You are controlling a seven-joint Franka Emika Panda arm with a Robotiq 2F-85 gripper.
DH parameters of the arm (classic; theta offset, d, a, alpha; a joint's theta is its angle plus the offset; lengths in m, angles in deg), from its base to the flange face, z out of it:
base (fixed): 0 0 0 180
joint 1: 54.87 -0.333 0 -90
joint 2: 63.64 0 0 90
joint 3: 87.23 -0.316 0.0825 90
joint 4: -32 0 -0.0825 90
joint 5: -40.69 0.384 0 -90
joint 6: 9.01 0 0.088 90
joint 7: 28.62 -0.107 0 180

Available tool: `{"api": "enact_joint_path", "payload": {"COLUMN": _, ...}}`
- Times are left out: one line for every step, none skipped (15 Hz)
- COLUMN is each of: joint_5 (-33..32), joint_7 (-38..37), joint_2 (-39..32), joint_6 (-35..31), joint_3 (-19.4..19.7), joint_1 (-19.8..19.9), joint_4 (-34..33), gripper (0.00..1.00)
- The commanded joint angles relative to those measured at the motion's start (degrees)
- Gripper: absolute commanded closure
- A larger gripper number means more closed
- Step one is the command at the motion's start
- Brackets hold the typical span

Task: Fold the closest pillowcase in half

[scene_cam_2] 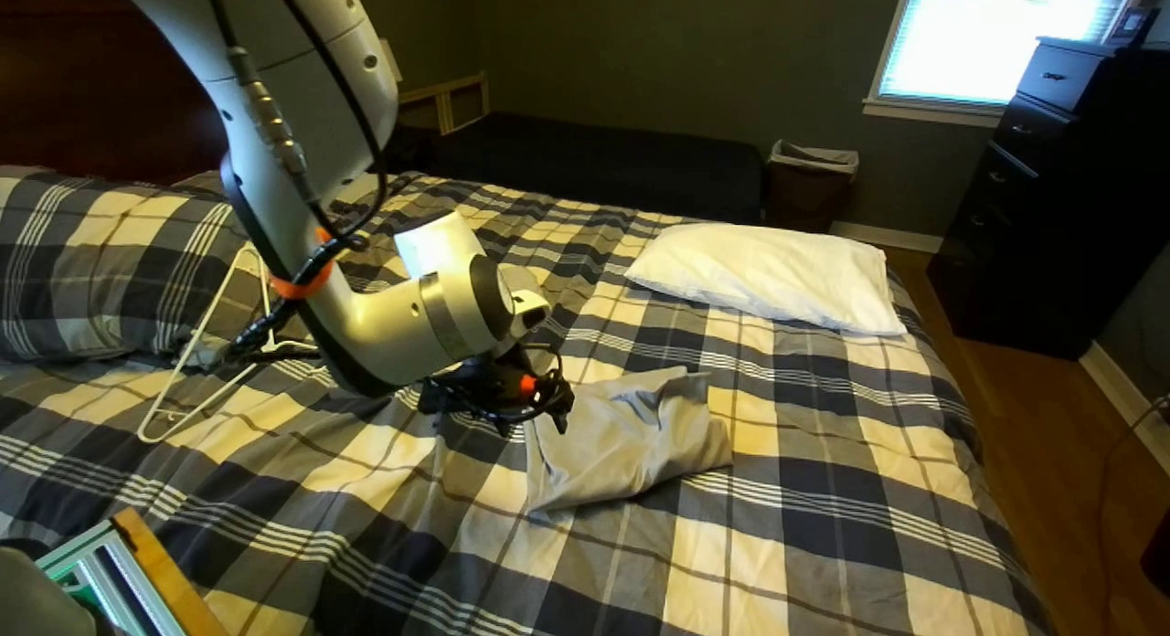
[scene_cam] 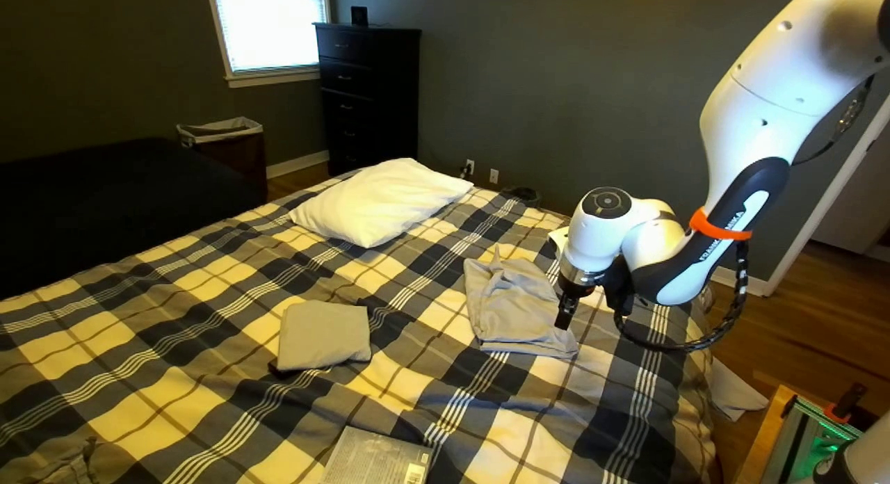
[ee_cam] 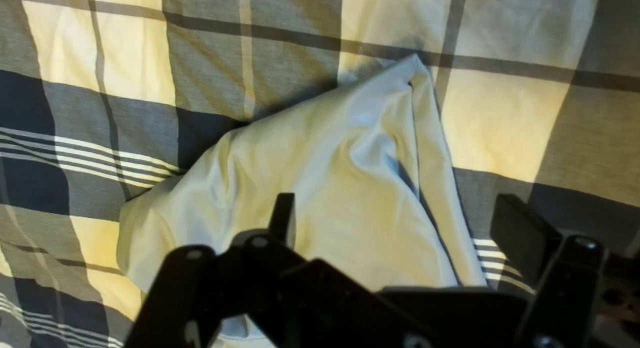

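Foreground, in an exterior view: flat grey rectangular case [scene_cam: 375,456] w/ pale label [scene_cam: 415,473], partly cut by btm frame edge, resting on the navy, cream & grey plaid bedspread [scene_cam: 174,414]. Beyond it, L of ctr., a small tan folded cloth square [scene_cam: 325,336]. R of ctr., farther back, lies the light grey, rumpled, rectangular cloth pillowcase [scene_cam: 511,310]; its long axis runs approx. near-to-far, far end angled slightly L. In the wrist view its pointed corner faces the top, w/ a fold running down the R side. At its R edge in the same ext. view, the white rounded robot arm [scene_cam: 758,115] bears black fingers [ee_cam: 522,235], set wide apart: in the wrist view one overlaps the pillowcase, the other is over plaid just beside the fold; neither touches the pillowcase. Beyond: plump white fabric pillow [scene_cam: 382,202]. Bkgd.: boxy brown hamper [scene_cam: 236,157] w/ white liner [scene_cam: 245,128], contents too dark to tell; tall black chest of drawers [scene_cam: 372,98] near it.
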Motion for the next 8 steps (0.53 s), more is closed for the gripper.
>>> {"api": "enact_joint_path", "payload": {"joint_5": -14.6, "joint_7": -15.3, "joint_2": -8.8, "joint_6": -1.9, "joint_3": 5.9, "joint_1": -6.1, "joint_4": -6.9, "gripper": 0.0}}
{"api": "enact_joint_path", "payload": {"joint_5": -17.7, "joint_7": -19.4, "joint_2": -10.5, "joint_6": -1.7, "joint_3": 6.5, "joint_1": -7.4, "joint_4": -8.3, "gripper": 0.0}}
{"api": "enact_joint_path", "payload": {"joint_5": -20.7, "joint_7": -23.5, "joint_2": -12.4, "joint_6": -1.2, "joint_3": 6.5, "joint_1": -8.4, "joint_4": -9.8, "gripper": 0.0}}
{"api": "enact_joint_path", "payload": {"joint_5": -23.9, "joint_7": -27.5, "joint_2": -14.1, "joint_6": -0.8, "joint_3": 6.4, "joint_1": -9.4, "joint_4": -11.2, "gripper": 0.0}}
{"api": "enact_joint_path", "payload": {"joint_5": -26.9, "joint_7": -31.6, "joint_2": -16.0, "joint_6": -0.5, "joint_3": 6.1, "joint_1": -10.1, "joint_4": -12.7, "gripper": 0.0}}
{"api": "enact_joint_path", "payload": {"joint_5": -29.4, "joint_7": -35.3, "joint_2": -17.7, "joint_6": 0.0, "joint_3": 5.6, "joint_1": -10.9, "joint_4": -14.1, "gripper": 0.0}}
{"api": "enact_joint_path", "payload": {"joint_5": -31.3, "joint_7": -38.5, "joint_2": -19.4, "joint_6": 0.6, "joint_3": 5.1, "joint_1": -11.5, "joint_4": -15.5, "gripper": 0.0}}
{"api": "enact_joint_path", "payload": {"joint_5": -32.2, "joint_7": -40.8, "joint_2": -20.8, "joint_6": 1.3, "joint_3": 4.7, "joint_1": -11.8, "joint_4": -16.4, "gripper": 0.0}}
